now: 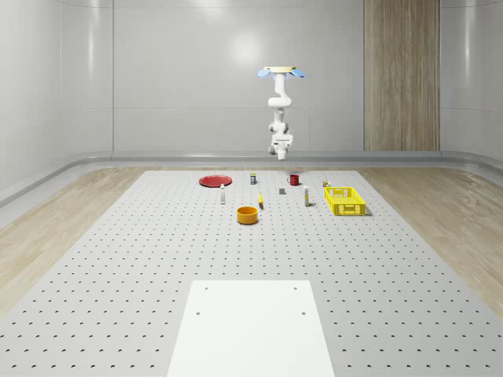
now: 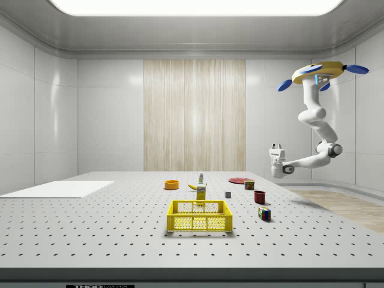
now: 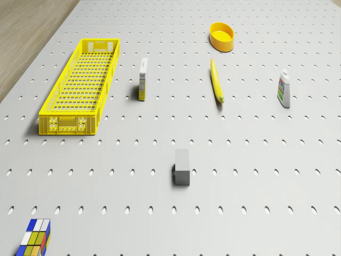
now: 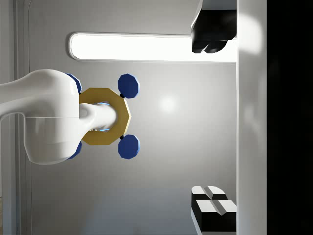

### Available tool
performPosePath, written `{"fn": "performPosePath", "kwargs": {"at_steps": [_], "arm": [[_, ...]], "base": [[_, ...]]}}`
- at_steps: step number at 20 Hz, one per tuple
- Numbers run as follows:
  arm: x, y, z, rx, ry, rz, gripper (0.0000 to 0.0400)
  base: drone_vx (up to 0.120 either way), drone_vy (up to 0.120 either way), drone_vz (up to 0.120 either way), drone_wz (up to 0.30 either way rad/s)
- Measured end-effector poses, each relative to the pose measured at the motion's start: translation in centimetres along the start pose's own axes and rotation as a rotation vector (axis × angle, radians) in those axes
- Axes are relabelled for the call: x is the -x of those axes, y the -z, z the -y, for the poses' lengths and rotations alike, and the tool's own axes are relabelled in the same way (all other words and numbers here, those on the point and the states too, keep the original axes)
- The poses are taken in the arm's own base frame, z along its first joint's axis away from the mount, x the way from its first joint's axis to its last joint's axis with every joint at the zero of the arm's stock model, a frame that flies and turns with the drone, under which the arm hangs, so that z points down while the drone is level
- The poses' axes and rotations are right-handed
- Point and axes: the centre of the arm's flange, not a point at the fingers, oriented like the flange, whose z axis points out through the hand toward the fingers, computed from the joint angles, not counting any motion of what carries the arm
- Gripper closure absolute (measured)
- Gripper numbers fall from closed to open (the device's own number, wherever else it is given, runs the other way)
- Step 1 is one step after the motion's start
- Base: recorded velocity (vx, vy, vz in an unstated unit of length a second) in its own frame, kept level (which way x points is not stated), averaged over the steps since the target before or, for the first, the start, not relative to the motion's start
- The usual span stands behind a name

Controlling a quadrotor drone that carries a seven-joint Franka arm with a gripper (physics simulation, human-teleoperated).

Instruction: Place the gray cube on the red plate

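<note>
Currently the drone hovers high above the perforated table at its far edge, the gripper upturned, fingers apart, empty. Gray cube sits between the yellow crate and red plate. Judgement: descend, swing wrist downward, centre over cube.

The setting is a simulated robotics test laboratory. Indicators:

- A large grey perforated worktop, drilled with a regular hole grid like an optical breadboard, fills the room's centre.
- A plain white rectangular panel lies flat at one end of the worktop.
- Smooth pale grey panelled walls with rounded corners enclose the space; one vertical light wood panel breaks the far wall.
- Light wood flooring borders the worktop.
- A long recessed white ceiling light gives even illumination.
- Small test objects stand scattered on the worktop, including a yellow plastic mesh crate.
</note>
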Motion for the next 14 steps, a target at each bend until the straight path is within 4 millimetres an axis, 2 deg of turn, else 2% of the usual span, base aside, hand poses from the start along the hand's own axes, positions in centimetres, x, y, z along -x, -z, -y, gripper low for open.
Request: {"fn": "performPosePath", "kwargs": {"at_steps": [9,14], "arm": [[0.36,-0.01,0.26,0.026,0.001,-0.036,0.0000],[0.90,-0.07,0.75,0.076,0.002,-0.091,0.0000]], "base": [[0.120,-0.120,0.000,0.000],[0.120,-0.016,0.000,0.000]]}}
